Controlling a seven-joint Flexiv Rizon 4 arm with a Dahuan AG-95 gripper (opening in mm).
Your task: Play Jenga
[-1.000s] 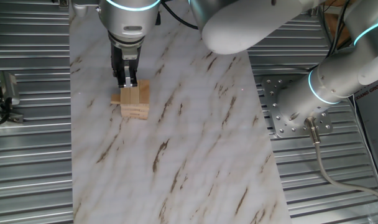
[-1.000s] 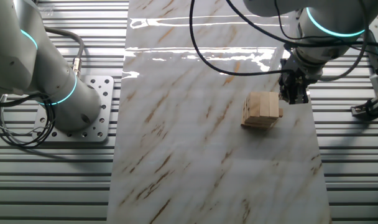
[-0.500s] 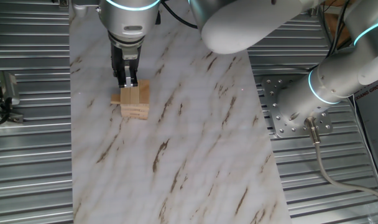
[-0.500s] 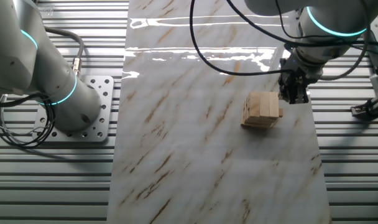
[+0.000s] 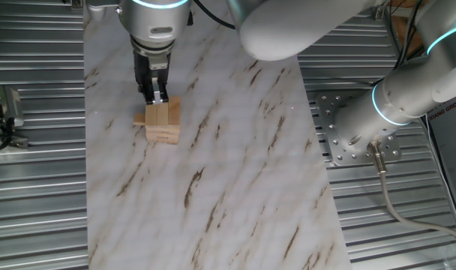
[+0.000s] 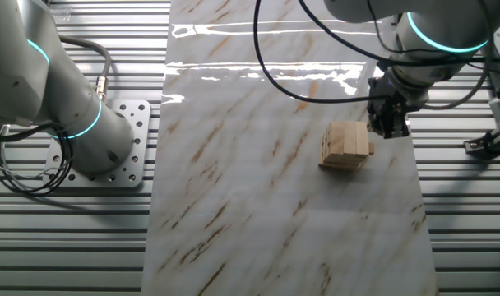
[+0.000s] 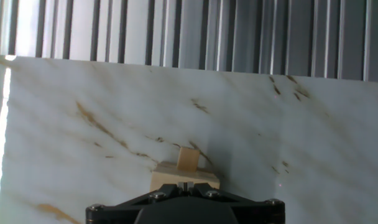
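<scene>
Marble table (image 5: 235, 150) | my end effector (image 5: 154, 96) at Jenga (image 5: 162, 121) 12 o'clock edge | fingers near together, can't tell if gripping

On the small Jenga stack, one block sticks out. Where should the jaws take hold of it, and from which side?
Probably at the free end of the protruding block, jaws across its two long side faces, coming from the side where the gripper is not. The Jenga stack hides the rest, and only that end stands clear. Pull along its length.
</scene>
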